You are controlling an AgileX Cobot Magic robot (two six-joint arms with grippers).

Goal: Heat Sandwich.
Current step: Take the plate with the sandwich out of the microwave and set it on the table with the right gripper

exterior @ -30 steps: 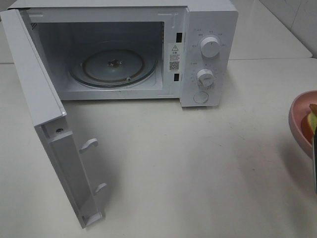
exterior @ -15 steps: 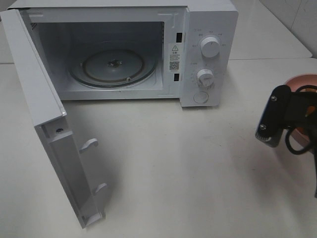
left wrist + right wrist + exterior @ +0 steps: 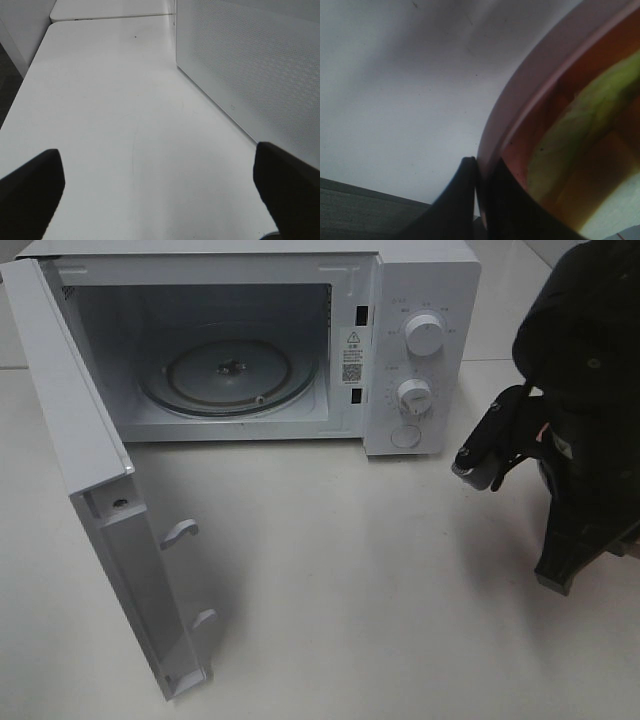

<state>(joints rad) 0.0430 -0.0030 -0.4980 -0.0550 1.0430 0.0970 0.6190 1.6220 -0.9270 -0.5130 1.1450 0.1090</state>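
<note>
The sandwich (image 3: 580, 130), light green and yellowish layers, lies on a round pink plate (image 3: 535, 75) in the right wrist view. My right gripper (image 3: 480, 163) is shut on the plate's rim, one finger outside it and one inside. In the exterior high view the black right arm (image 3: 585, 390) fills the right side and hides both plate and sandwich. The white microwave (image 3: 420, 300) stands at the back with its door (image 3: 90, 440) swung wide open and its glass turntable (image 3: 230, 375) bare. My left gripper (image 3: 157, 152) is open over the table with nothing between its fingers.
The open door juts toward the front left of the white table (image 3: 350, 570). In the left wrist view, the microwave's perforated door stands close by. The control knobs (image 3: 424, 335) face the front, just left of the right arm.
The right arm has swung in from the right edge toward the microwave's right side. The pink plate seen at the right edge a second ago is now hidden behind it.
</note>
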